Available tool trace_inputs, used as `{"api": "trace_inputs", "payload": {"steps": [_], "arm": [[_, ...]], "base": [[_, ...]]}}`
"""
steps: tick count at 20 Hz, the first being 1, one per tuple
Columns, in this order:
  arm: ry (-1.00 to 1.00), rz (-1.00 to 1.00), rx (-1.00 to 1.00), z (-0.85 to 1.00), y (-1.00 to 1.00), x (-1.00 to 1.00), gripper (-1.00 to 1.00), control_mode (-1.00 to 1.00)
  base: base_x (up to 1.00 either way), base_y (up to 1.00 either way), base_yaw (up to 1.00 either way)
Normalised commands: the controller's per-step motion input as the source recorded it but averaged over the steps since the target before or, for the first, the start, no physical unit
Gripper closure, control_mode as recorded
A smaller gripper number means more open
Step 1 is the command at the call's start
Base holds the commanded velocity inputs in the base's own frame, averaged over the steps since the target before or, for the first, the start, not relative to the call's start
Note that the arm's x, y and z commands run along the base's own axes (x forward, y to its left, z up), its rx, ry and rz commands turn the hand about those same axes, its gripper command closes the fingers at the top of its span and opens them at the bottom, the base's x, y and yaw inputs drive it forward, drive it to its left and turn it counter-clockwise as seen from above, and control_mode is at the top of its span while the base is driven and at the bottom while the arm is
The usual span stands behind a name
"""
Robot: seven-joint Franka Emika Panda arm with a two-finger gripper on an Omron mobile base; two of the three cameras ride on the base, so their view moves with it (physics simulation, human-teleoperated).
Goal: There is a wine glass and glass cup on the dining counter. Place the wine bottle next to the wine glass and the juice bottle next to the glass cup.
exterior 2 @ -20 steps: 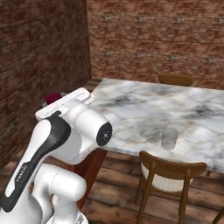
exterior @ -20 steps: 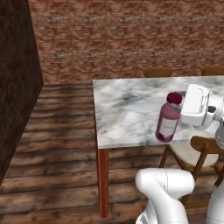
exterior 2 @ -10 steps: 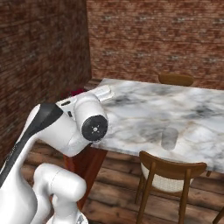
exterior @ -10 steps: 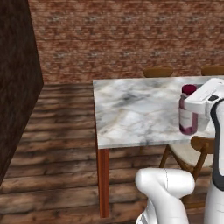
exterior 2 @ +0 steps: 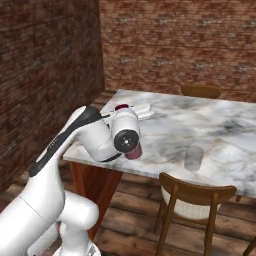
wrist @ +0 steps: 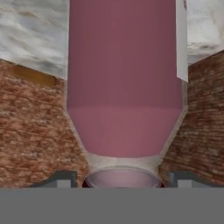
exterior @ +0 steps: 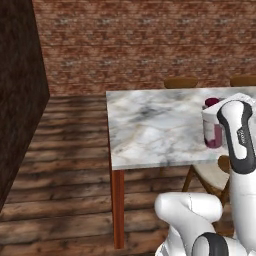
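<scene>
**Juice bottle held in the claw over the table**

The claw is closed about the neck of the juice bottle, whose pink body extends straight out beyond the fingertips. Beneath it lies the marble table; the glass cup stands apart to one side.
</scene>
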Motion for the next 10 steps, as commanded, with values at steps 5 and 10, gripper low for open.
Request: {"api": "trace_inputs", "payload": {"steps": [5,10], "arm": [[0.0,-0.13,0.0,-0.58,-0.53,0.84,1.0,-1.0],[0.0,-0.12,0.01,-0.55,-0.56,0.73,1.0,-1.0]], "base": [[0.0,0.0,0.0],[0.0,0.0,0.0]]}}
